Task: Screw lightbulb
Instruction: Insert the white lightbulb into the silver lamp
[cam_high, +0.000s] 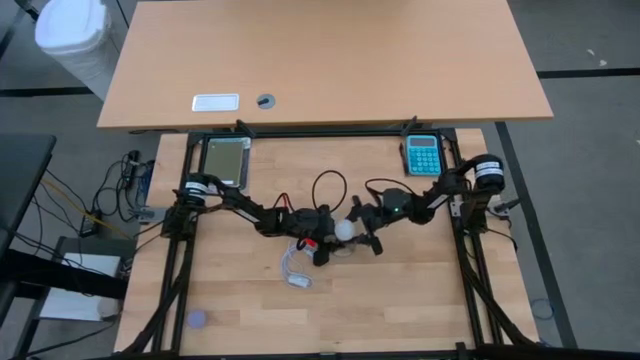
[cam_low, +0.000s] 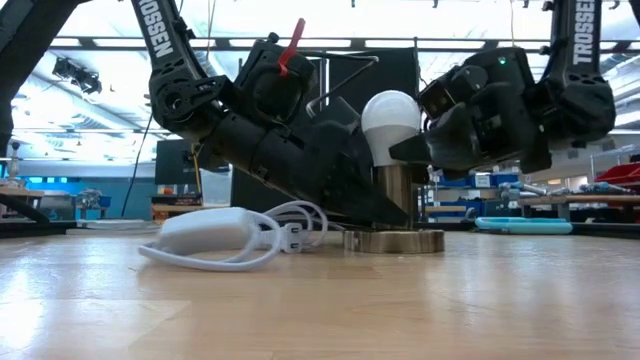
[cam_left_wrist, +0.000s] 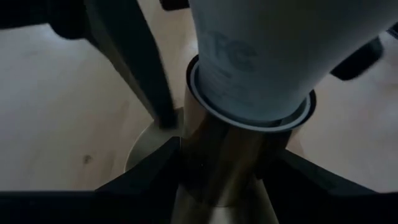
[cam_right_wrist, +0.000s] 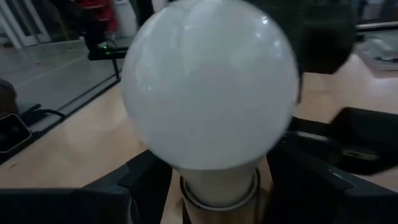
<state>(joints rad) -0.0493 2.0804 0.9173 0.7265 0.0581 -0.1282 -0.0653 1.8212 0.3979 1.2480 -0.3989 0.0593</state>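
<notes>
Upright lightbulb (cam_low: 391, 122) beside right pincer (cam_low: 412, 150)

You can read "TROSSEN" in white capitals running down the dark upper link of the arm (cam_low: 165, 35) at the low view's left side. The same white lettering, partly cut by the frame edge, reads "TROSSEN" down the dark link of the other arm (cam_low: 583, 35) at that view's right side. In the left wrist view, faint grey print sits on the neck of the white pear-shaped lightbulb (cam_left_wrist: 249, 62); you can make out something like "FC", the rest too blurred to read. The teal calculator (cam_high: 422, 154) shows keys, no legible figures.
</notes>
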